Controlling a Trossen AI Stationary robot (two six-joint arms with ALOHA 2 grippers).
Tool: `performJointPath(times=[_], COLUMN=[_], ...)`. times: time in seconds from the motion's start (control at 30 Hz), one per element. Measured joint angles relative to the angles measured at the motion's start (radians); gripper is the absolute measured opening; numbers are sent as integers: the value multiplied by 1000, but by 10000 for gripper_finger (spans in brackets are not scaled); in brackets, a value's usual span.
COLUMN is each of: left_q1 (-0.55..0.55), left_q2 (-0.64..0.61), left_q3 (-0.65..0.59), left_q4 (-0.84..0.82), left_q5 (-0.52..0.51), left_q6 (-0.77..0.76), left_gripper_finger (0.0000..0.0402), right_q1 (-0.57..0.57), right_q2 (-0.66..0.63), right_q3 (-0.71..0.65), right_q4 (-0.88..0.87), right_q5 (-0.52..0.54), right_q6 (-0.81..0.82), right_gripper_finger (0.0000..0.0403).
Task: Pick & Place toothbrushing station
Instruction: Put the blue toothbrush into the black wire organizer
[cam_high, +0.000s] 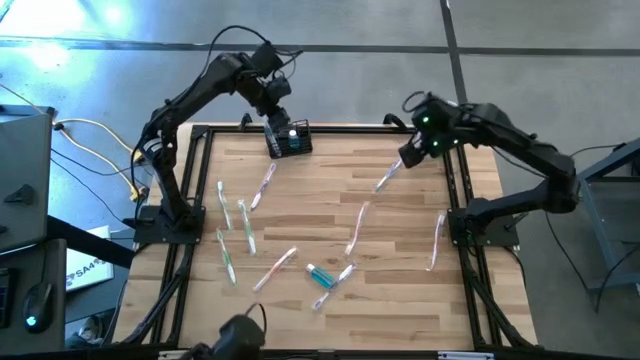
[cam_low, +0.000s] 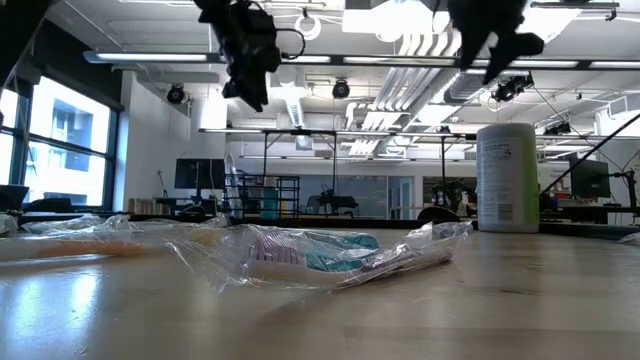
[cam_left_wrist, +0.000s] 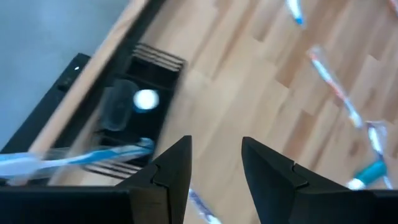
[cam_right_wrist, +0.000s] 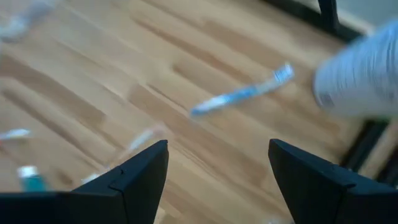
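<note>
White container (cam_right_wrist: 364, 71) blurred, cut off at edge

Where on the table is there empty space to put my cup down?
The widest bare wood lies mid-table, between the black holder at the far edge and the wrapped toothbrushes nearer the front. The front right corner of the table also looks free. The left side and front middle are crowded with toothbrushes.

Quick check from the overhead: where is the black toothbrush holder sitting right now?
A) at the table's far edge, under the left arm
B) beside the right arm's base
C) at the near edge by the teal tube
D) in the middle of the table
A: the high view shows the black holder at the far edge of the table, directly below the left gripper, whose jaws are empty.
</note>
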Motion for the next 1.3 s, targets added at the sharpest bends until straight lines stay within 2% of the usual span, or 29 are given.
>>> performJointPath(times=[0.1, 0.33, 0.5, 0.63, 0.77, 0.87, 1.0, 1.3], left_q1=[-55, -206, -337, -442, -528, -577, -623, -650], left_q2=[-21, -73, -116, -142, -158, -158, -157, -157], left_q3=[0, 0, 0, 0, 0, -1, -1, -3], left_q4=[-12, 2, -10, -23, -24, -24, -24, -48], left_q5=[0, -33, -131, -253, -363, -413, -426, -427], left_q6=[-35, -148, -217, -282, -367, -426, -456, -450], left_gripper_finger=[140, 140, 140, 140, 140, 140, 140, 140], right_q1=[13, 19, -12, -26, -35, -35, -36, -35], right_q2=[4, 23, 28, 28, 28, 28, 28, 44], right_q3=[-109, -348, -477, -560, -618, -652, -691, -719], right_q4=[62, 382, 465, 571, 709, 769, 771, 864], right_q5=[0, 2, 45, 78, 85, 146, 203, 168], right_q6=[59, 173, 296, 401, 443, 443, 480, 608], right_gripper_finger=[271, 271, 271, 271, 271, 271, 271, 271])
